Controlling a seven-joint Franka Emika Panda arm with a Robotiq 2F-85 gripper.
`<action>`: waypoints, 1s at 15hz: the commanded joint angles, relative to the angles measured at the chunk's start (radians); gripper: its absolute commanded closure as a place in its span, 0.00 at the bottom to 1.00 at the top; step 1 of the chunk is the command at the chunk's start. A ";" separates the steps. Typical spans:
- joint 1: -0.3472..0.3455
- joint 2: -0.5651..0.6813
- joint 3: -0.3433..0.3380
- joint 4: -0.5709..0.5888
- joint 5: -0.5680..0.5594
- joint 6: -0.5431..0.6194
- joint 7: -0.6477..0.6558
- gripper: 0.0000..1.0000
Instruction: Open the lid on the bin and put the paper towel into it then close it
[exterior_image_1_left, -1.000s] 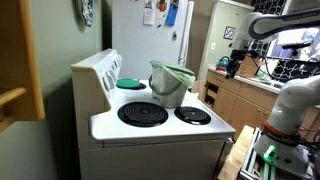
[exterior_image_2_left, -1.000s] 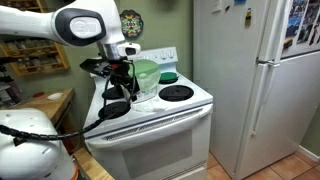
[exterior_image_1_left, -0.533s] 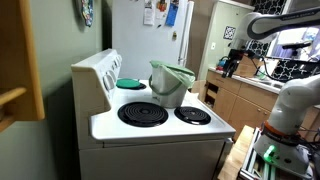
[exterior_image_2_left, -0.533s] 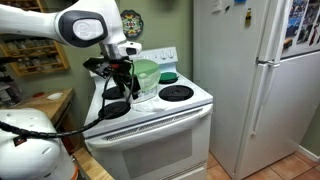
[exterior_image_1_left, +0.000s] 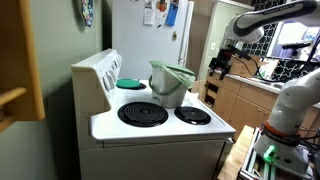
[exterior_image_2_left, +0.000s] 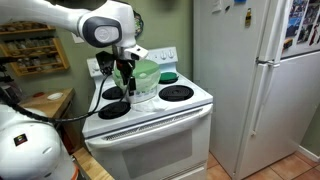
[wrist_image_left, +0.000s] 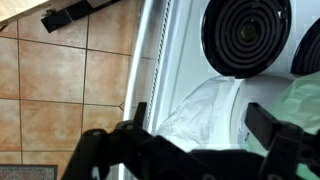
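Note:
The grey-white bin (exterior_image_1_left: 169, 92) stands on the stove top between the burners, and it shows in both exterior views (exterior_image_2_left: 146, 88). Its pale green lid (exterior_image_1_left: 174, 72) sits tilted on top and also shows in the wrist view (wrist_image_left: 303, 104). My gripper (exterior_image_2_left: 125, 76) hangs beside the bin, at the stove's side. In the wrist view the jaws (wrist_image_left: 203, 118) are open. A white crinkled surface (wrist_image_left: 196, 112) lies between and beyond them. I cannot tell whether it is the paper towel or the bin's wall.
A flat teal dish (exterior_image_1_left: 130, 83) lies on a back burner by the stove's control panel (exterior_image_1_left: 96, 70). Coil burners (exterior_image_1_left: 143, 113) take up the front. A fridge (exterior_image_2_left: 255, 80) stands beside the stove, and a wooden counter (exterior_image_1_left: 235, 95) is behind the arm.
The arm has swung closer to the bin, and the gripper now hangs right beside it. The bin and lid have not moved.

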 joint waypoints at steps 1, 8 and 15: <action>-0.009 0.017 0.007 0.013 0.014 -0.004 0.005 0.00; 0.046 0.100 -0.030 0.045 0.232 0.101 -0.004 0.00; 0.095 0.226 -0.081 0.092 0.502 0.113 -0.190 0.00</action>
